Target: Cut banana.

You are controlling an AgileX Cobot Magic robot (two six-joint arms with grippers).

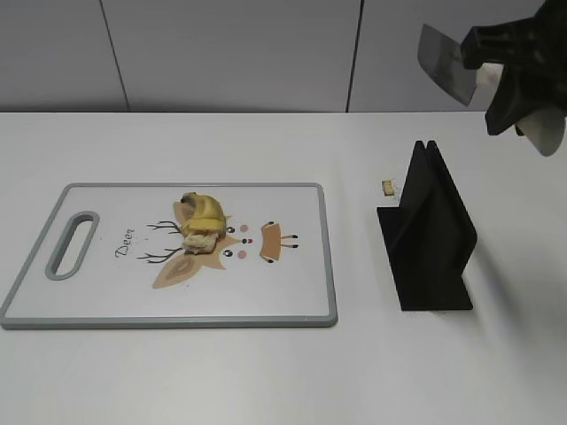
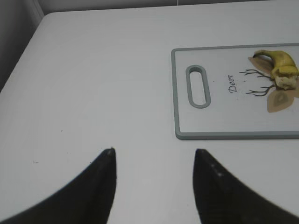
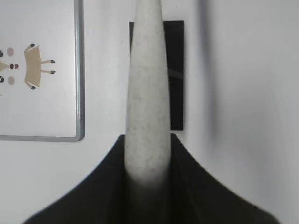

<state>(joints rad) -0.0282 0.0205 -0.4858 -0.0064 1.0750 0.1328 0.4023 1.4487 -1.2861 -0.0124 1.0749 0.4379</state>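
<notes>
"Deer" labels cutting board (image 1: 292,266); right hand (image 3: 147,154) clamps knife (image 1: 447,64); left hand (image 2: 154,163) fingers apart.

The left wrist picture's edge cuts off the banana (image 2: 280,67) and cutting board (image 2: 233,133).

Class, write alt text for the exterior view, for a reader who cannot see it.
A robot's right gripper holds a knife in the air above a black knife stand on a white table. To the left, a partly peeled banana lies on a deer-print cutting board.
</notes>
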